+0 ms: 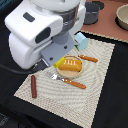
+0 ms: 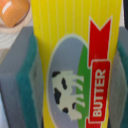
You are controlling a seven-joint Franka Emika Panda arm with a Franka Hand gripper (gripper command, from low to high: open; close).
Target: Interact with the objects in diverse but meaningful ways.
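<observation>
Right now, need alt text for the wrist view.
A yellow butter box fills the frame, gripped between two grey pads with teal lining. Its label shows a black-and-white cow and a red banner reading BUTTER. An orange bread loaf sits in one corner.

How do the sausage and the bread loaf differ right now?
The sausage is dark red-brown, thin and smooth; the bread loaf is orange-yellow, plump and ridged. The sausage lies bare on the mat at the exterior view's left; the bread loaf sits on a plate under the arm. Both lie flat, ungripped.
</observation>
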